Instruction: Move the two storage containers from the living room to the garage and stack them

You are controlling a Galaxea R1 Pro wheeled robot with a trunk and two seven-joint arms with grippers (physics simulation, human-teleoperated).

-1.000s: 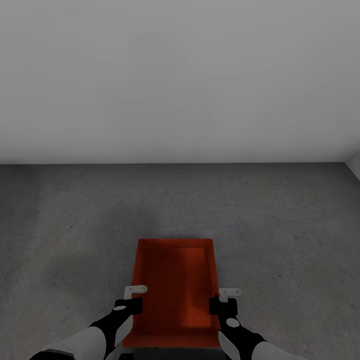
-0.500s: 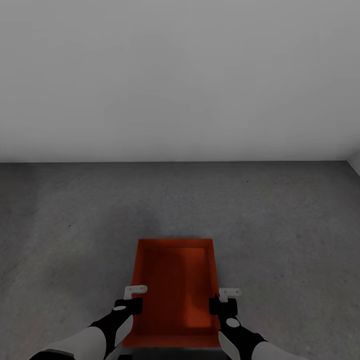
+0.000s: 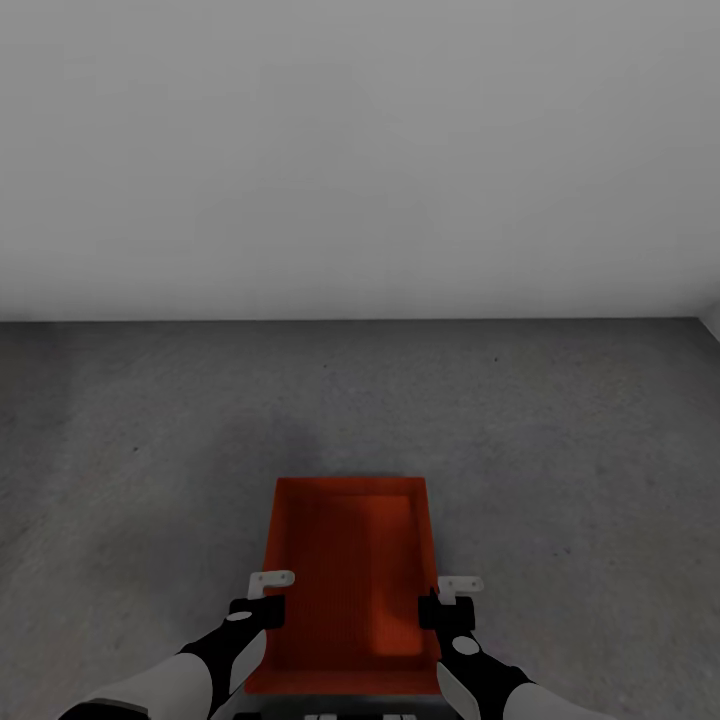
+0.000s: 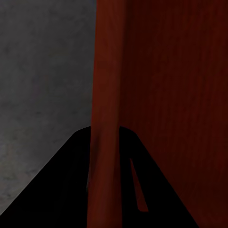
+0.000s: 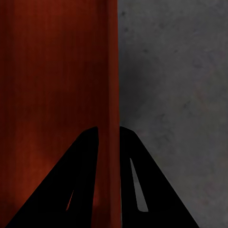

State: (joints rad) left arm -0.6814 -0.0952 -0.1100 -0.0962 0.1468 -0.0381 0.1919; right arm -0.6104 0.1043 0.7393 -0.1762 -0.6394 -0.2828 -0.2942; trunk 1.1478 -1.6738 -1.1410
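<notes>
- Left gripper (image 3: 258,598): pinches the left long wall of the storage container (image 3: 345,580); in the left wrist view its two dark fingers (image 4: 71,180) sit on either side of the red rim (image 4: 105,95), pressed against it.
- Right gripper (image 3: 443,600): clamps the opposite long wall; in the right wrist view the fingers (image 5: 80,180) straddle the rim (image 5: 111,71) with the wall between them.
- Hidden or cut off: the container's near end shows between the arms and stops just short of the lower edge of the head view; the finely ribbed walls are only faintly legible. Whether its base touches the ground cannot be told.
- Position: the open-top orange-red container lies between the two grippers, long axis pointing away from the robot, over the mottled grey concrete floor (image 3: 560,440), well short of the plain white wall (image 3: 360,150).
</notes>
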